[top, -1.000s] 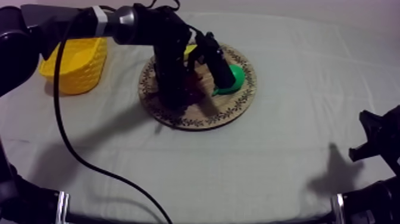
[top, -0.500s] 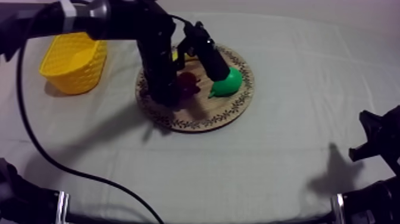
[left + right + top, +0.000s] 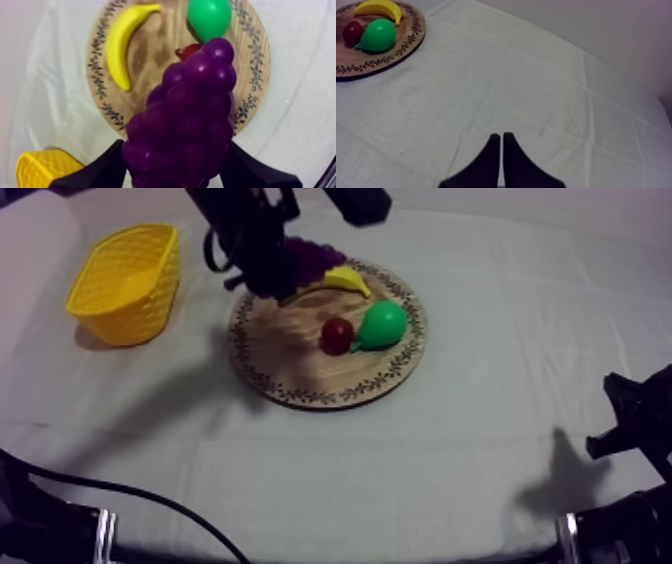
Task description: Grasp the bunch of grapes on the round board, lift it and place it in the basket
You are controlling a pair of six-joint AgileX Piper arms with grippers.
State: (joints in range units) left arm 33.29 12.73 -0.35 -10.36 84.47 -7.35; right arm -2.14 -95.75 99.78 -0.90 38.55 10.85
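The purple bunch of grapes [image 3: 308, 257] hangs in the air above the back left rim of the round wooden board [image 3: 300, 363], with my left gripper [image 3: 272, 266] shut on it. In the left wrist view the grapes [image 3: 187, 115] sit between my black fingers [image 3: 100, 172], high over the board [image 3: 150, 95]. The yellow basket [image 3: 125, 283] stands to the left of the board, apart from the gripper. My right gripper [image 3: 498, 150] rests low at the right with its fingers together on nothing.
A banana [image 3: 342, 280], a small red fruit [image 3: 337, 335] and a green pear [image 3: 384, 324] lie on the board. The right arm [image 3: 635, 428] sits at the table's lower right edge. Bare cloth lies between board and basket.
My left gripper has risen off the board with the grapes. The banana, red fruit and pear are now uncovered. The right arm has not moved.
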